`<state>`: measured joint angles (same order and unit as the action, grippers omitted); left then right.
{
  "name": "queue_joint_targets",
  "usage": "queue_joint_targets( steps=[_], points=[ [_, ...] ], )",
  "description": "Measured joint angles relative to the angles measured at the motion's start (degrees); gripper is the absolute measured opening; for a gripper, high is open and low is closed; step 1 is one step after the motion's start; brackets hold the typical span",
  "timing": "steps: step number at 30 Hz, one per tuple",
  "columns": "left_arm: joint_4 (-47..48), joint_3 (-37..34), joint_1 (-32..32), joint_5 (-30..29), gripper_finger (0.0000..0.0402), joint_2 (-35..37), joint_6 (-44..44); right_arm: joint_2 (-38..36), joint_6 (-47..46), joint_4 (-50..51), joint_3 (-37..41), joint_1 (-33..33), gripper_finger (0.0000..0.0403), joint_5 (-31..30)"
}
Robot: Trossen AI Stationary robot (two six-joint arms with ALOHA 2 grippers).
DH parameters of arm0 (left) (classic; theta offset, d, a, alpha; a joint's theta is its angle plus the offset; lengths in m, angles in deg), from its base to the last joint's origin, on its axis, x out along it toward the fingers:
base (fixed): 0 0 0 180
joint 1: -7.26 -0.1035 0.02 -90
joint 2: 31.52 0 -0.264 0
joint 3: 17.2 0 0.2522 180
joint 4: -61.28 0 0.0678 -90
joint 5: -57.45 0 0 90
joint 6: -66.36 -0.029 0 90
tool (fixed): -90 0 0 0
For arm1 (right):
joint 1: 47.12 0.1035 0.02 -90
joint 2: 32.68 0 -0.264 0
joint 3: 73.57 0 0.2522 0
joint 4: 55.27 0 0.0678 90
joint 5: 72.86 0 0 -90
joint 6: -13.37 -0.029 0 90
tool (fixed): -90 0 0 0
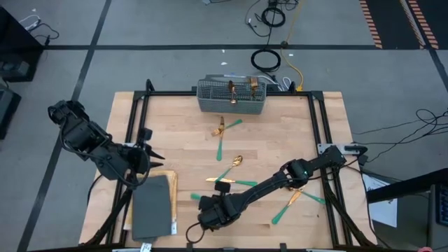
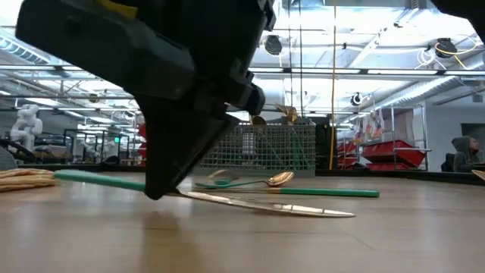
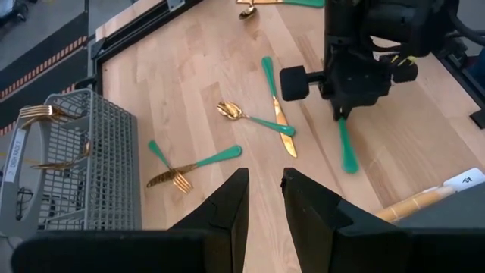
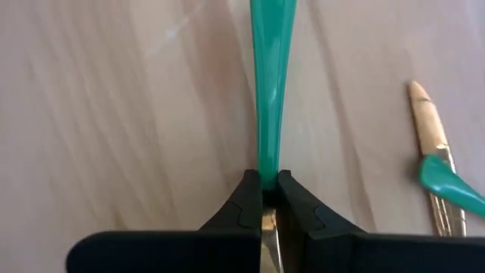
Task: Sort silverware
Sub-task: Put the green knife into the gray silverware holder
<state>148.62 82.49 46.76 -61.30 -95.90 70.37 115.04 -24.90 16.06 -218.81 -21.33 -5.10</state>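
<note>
The right end effector [image 1: 210,210] is low over the near part of the table [image 1: 182,126], its fingers pinched together on a knife [image 4: 267,114]: the right wrist view shows the two pads clamped on the piece just where the teal handle meets the gold blade. In the low view the blade tip rests on the wood while the handle end is raised, so the lift looks only just begun. The job now is to raise it cleanly; the grip sits near the middle of the piece, which should keep it from swinging, but a thin flat handle can twist between pads, so a slow, straight rise is wise before any turn toward the grey wire basket [image 1: 231,96] at the far edge, where a few gold heads already stand. Just beside the held piece lie a spoon [image 3: 254,119] and another knife [image 3: 278,114], crossing each other; from the wrist view I cannot tell for sure whether the held piece touches them, so clearing upward rather than sideways seems safest. More silverware is scattered over the table: a crossed pair including a fork [image 3: 193,167] nearer the basket and others on the right side. The left end effector [image 3: 261,205] waits at the table's left edge, above a folded cloth, with its fingers a little apart and holding nothing.
</note>
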Motion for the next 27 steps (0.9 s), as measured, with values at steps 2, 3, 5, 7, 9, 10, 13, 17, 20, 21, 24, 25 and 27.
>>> queue_joint_targets(
  steps=[2, 3, 5, 7, 9, 10, 13, 17, 20, 21, 24, 25, 27],
  points=[
    [0.02, 0.0, 0.0, 0.0, 0.009, 0.47, 0.0, 0.0, -1.86, 0.19, -0.07, 0.1, 0.0, -1.88],
    [0.02, 0.0, 0.02, 0.0, 0.009, 0.75, 0.01, 0.0, -2.53, 0.33, -0.13, 0.16, 0.0, -2.77],
    [0.02, 0.0, 0.01, 0.0, 0.009, 1.51, 0.03, 0.0, -3.02, 0.69, -0.15, 0.2, 0.0, -4.76],
    [0.02, 0.0, 0.02, 0.0, 0.009, 2.39, 0.12, 0.0, -3.03, -0.8, -0.15, 0.02, 0.0, -6.47],
    [-0.02, 0.0, 0.02, 0.0, 0.009, 3.36, 0.17, -0.51, -2.01, -3.34, -0.15, -0.24, 0.0, -6.94],
    [-0.1, 0.0, 0.02, 0.0, 0.009, 3.8, 0.17, -0.77, -1.15, -4.74, -0.16, -0.39, 0.0, -7.64],
    [-0.75, 0.0, 0.0, -0.04, 0.009, 4.99, 0.15, -2.52, 1.89, -7.28, -0.26, -0.86, 0.0, -12.1],
    [-1.22, 0.0, 0.0, -0.07, 0.009, 6.25, 0.19, -5.66, 5.4, -6.82, -0.35, -2.31, 0.0, -18.58],
    [-1.22, 0.0, 0.01, -0.1, 0.009, 6.71, 0.17, -7.24, 8.66, -6.25, -0.33, -3.72, 0.0, -24.18],
    [-1.19, 0.0, 0.01, -0.09, 0.009, 6.76, 0.17, -7.72, 9.62, -6.15, -0.33, -4.43, 0.0, -25.58],
    [-1.18, 0.0, 0.02, -0.22, 0.009, 7.08, 0.15, -9.72, 11.71, -4.6, -0.34, -6.8, 0.0001, -27.34],
    [-1.16, 0.0, 0.02, -0.24, 0.009, 7.18, 0.15, -10.3, 12.17, -3.55, -0.35, -7.77, 0.0001, -27.39],
    [-1.11, 0.0, 0.01, -0.24, 0.009, 7.29, 0.15, -10.96, 13.02, -1.27, -0.32, -9.77, 0.0001, -28.91]
  ],
)
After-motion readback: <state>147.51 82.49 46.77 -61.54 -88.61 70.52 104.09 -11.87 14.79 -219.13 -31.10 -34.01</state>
